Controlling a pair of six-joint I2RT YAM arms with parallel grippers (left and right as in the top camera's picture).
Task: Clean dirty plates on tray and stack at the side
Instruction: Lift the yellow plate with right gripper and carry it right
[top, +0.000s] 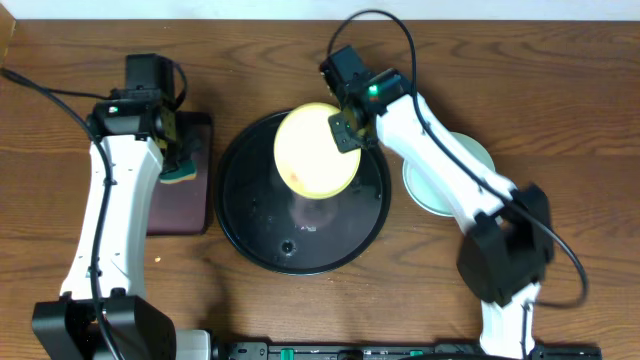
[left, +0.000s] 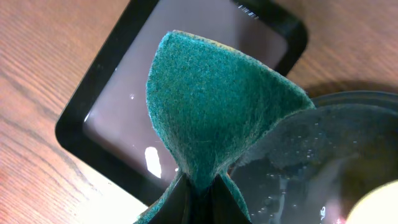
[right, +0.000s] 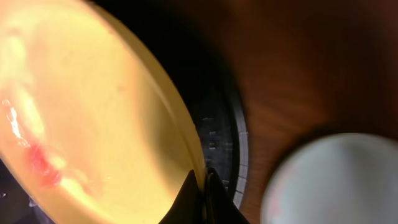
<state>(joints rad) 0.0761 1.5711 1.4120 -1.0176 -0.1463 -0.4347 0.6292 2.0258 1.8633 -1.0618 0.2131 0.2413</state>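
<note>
1. Dirty plates show in the middle and at the right. The far left holds only a small dark-brown rectangular tray (top: 190, 205) with a raised black rim, lying on the dark-brown wood-grain tabletop (top: 60, 150).
2. Over the right part of that rectangular tray hangs the left gripper (top: 178, 165). Its fingers (left: 180, 202) are drawn narrow and pinch a green-and-yellow scouring sponge (left: 211, 106). In the left wrist view the sponge is squeezed at its lower end and fans out wide beyond the fingers.
3. Just beside the rectangular tray, to its right, sits the large round glossy black tray (top: 235, 215) with a raised rim. Small water droplets speckle its shiny floor.
4. Over the upper half of the black tray is the pale yellow round plastic plate (top: 318, 150), tilted rather than flat and overlapping the tray's far rim. A thin red smear (right: 37, 165) marks its face. I cannot tell whether its lower edge touches the tray.
5. At the right edge of the yellow plate, the right gripper (top: 345, 130) grips the rim. In the right wrist view its two dark fingers are closed on the thin edge, one on each face.
6. Right of the black tray, a pale turquoise round plastic plate (top: 478, 152) lies flat on the tabletop, partly hidden under the right arm. I cannot tell whether it is one plate or a stack. In the right wrist view it is only a pale blur.
</note>
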